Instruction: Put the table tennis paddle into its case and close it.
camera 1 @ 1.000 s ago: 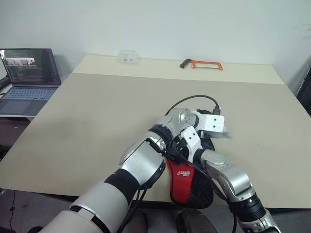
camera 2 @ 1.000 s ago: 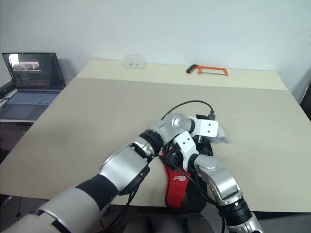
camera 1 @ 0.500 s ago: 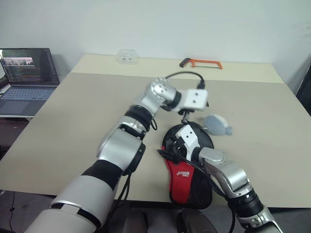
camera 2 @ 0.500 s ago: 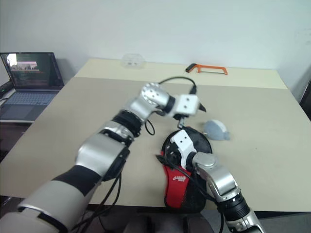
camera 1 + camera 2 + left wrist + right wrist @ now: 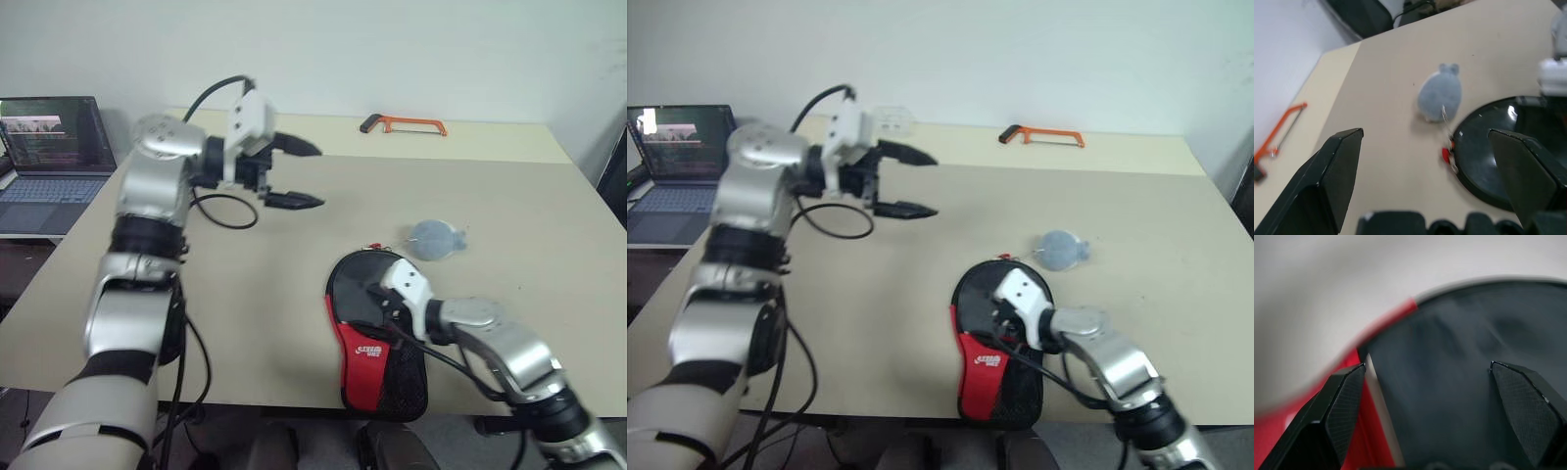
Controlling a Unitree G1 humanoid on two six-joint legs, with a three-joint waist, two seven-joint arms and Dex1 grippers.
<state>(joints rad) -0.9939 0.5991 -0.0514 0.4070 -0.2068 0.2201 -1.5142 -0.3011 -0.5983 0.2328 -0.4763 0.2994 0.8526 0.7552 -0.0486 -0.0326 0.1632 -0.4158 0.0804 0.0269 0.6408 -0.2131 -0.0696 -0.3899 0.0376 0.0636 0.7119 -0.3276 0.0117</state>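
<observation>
case (image 5: 377,343), paddle-shaped, dark grey and red with white logo and black mesh pocket: lies flat at the near edge of the surface (image 5: 196,284), round end away from the robot. plush ball (image 5: 434,238), grey-blue: rests on the surface just beyond the round end, joined to the case by a short chain seen in the left wrist view.

table tennis paddle: not separately visible on the surface; judged to be inside the case, whose outline looks filled. cannot confirm from these views.

zip: state along the rim cannot be told for certain; a small red tab sits at the round end near the chain. judged closed or nearly so.

left end effector (image 5: 294,174): jaws wide, holding nothing, raised well above the surface and well apart from the case, pointing across toward the robot's right.

right end effector (image 5: 1430,382): jaws wide, gripping nothing, poised just over the dark round part of the case.

hacksaw (image 5: 404,125), orange-framed: far edge, untouched. laptop (image 5: 49,147): off to the left.

progress: insertion apparently done; closing apparently finished or at its last check.
</observation>
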